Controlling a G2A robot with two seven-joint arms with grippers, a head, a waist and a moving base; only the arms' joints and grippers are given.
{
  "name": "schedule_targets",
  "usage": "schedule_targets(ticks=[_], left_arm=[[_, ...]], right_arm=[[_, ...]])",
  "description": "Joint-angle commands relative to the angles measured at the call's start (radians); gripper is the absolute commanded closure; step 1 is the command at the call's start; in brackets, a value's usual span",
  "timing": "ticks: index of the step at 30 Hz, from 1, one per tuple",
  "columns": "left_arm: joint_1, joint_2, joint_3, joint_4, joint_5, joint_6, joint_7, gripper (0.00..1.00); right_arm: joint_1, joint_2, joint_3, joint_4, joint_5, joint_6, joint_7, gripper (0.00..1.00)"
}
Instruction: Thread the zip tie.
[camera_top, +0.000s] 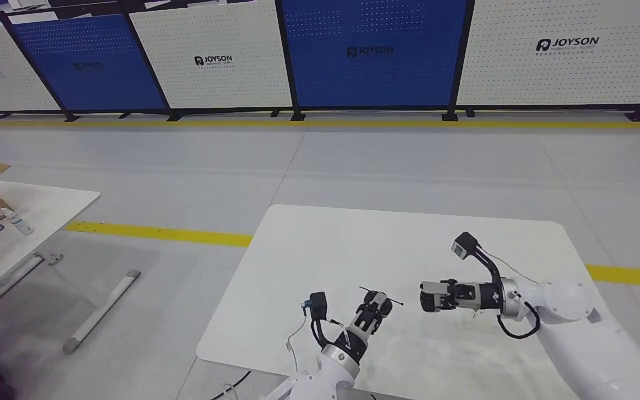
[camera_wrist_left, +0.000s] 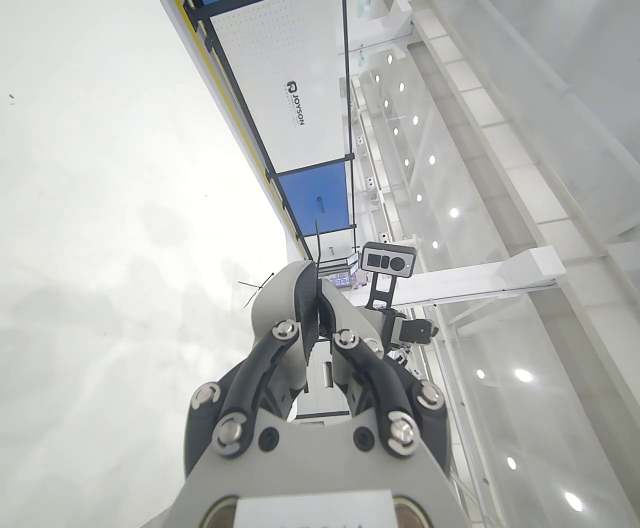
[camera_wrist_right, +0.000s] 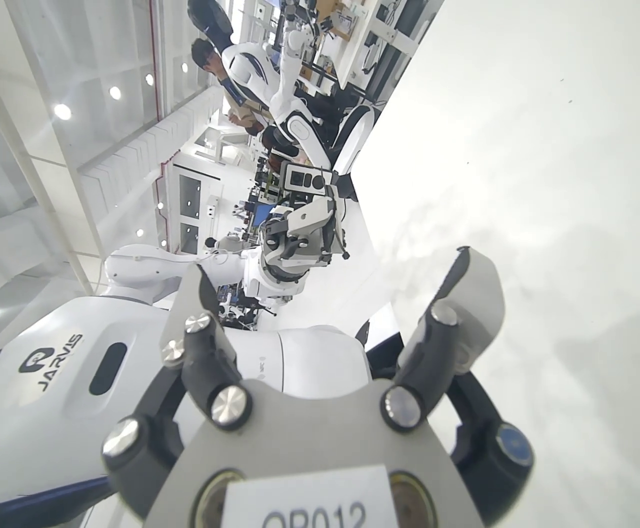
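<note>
White table (camera_top: 330, 240) with broad bare top; yellow-lined floor and panel wall beyond. Left gripper (camera_top: 375, 308), over the table's near edge, is pinched tight on the zip tie (camera_top: 385, 296), whose thin black ends project to either side of the pads. Right gripper (camera_top: 428, 297), just beside it and facing it, is spread wide and holds nothing. Step judged: take the free tail and feed it into the head. Grip close to the tip and keep the strap level. Ample room lies toward the far side, little toward the near edge.
</note>
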Motion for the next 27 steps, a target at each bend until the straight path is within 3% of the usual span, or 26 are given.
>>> schedule_targets(ticks=[1,5,17,20,23,26,27], left_arm=[[0.0,0.0,0.0,0.0,0.0,0.0,0.0,1.0],[0.0,0.0,0.0,0.0,0.0,0.0,0.0,1.0],[-0.005,-0.002,-0.006,-0.007,-0.006,-0.014,-0.003,1.0],[0.014,0.0,-0.025,-0.047,-0.022,-0.061,-0.009,1.0],[0.057,0.008,-0.054,-0.102,-0.024,-0.115,-0.034,1.0],[0.1,0.016,-0.082,-0.144,-0.012,-0.148,-0.054,1.0],[0.1,0.016,-0.082,-0.144,-0.012,-0.148,-0.054,1.0]], right_arm=[[-0.02,0.011,0.045,-0.008,0.025,-0.001,0.023,0.0],[-0.07,0.026,0.127,-0.028,0.061,-0.001,0.04,0.0],[-0.07,0.026,0.127,-0.028,0.061,-0.001,0.04,0.0],[-0.07,0.026,0.127,-0.028,0.061,-0.001,0.04,0.0],[-0.07,0.026,0.127,-0.028,0.061,-0.001,0.04,0.0],[-0.07,0.026,0.127,-0.028,0.061,-0.001,0.04,0.0],[-0.07,0.026,0.127,-0.028,0.061,-0.001,0.04,0.0]])
